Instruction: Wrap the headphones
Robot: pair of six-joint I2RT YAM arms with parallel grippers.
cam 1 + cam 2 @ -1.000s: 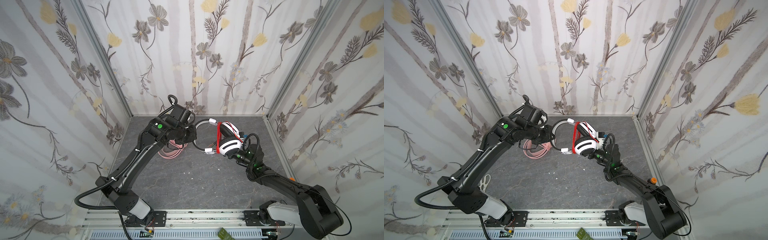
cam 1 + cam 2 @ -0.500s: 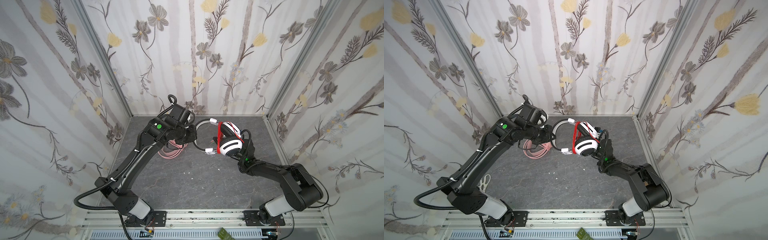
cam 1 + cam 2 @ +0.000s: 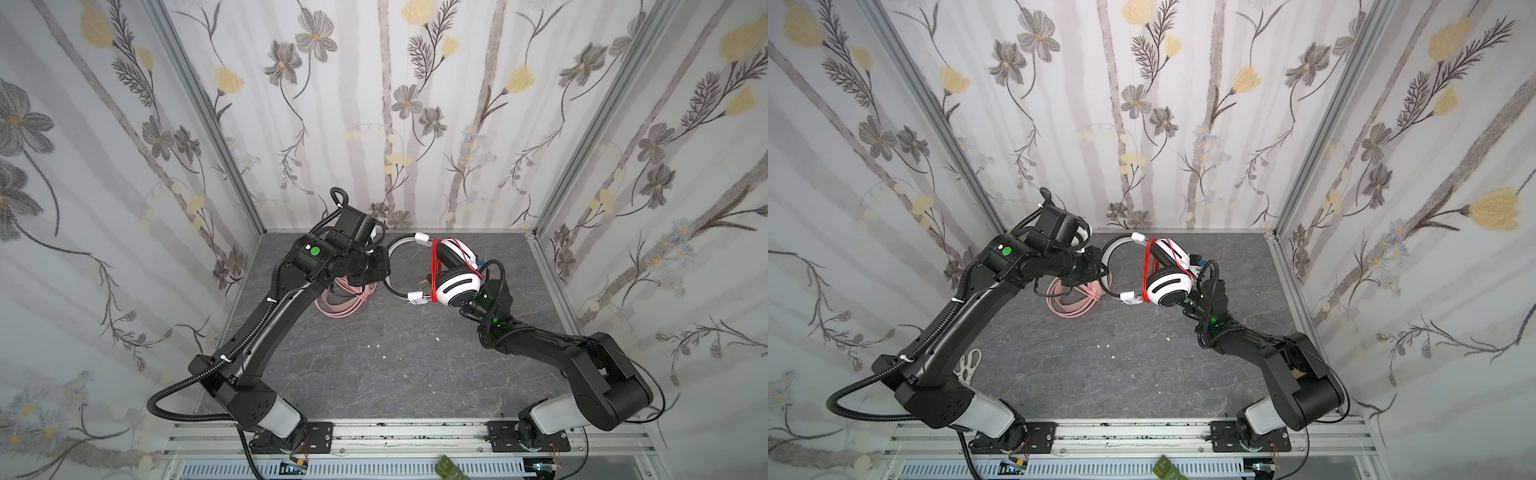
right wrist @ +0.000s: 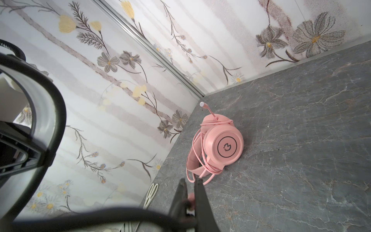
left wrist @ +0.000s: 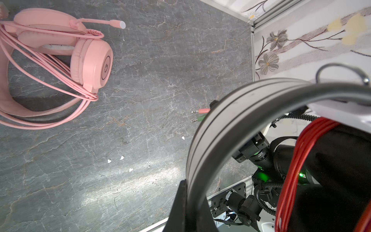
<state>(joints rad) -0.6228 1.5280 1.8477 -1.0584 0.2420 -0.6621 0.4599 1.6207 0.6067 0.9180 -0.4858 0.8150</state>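
While it hangs in the air between the two arms, the white-and-black headset (image 3: 457, 291) sits above and just to the right-arm side of the pink headset (image 3: 345, 307), clear of the worktop (image 3: 374, 374). Its red cable (image 3: 434, 266) runs in several turns across the folded earcups, so the winding looks nearly done. The left gripper (image 3: 385, 266) has its jaws clamped tight on the grey headband (image 5: 230, 112), a steady anchor for the wrapping, I'd say. At the right gripper (image 4: 190, 180), the jaws are pinched almost together on something small and pink, most likely the plugs (image 5: 200, 114) at the cable's loose end, ready for tucking. The pink headset lies on the worktop with its own cable looped round it. Scissors (image 3: 969, 365) lie well apart from it, by the left arm's base.
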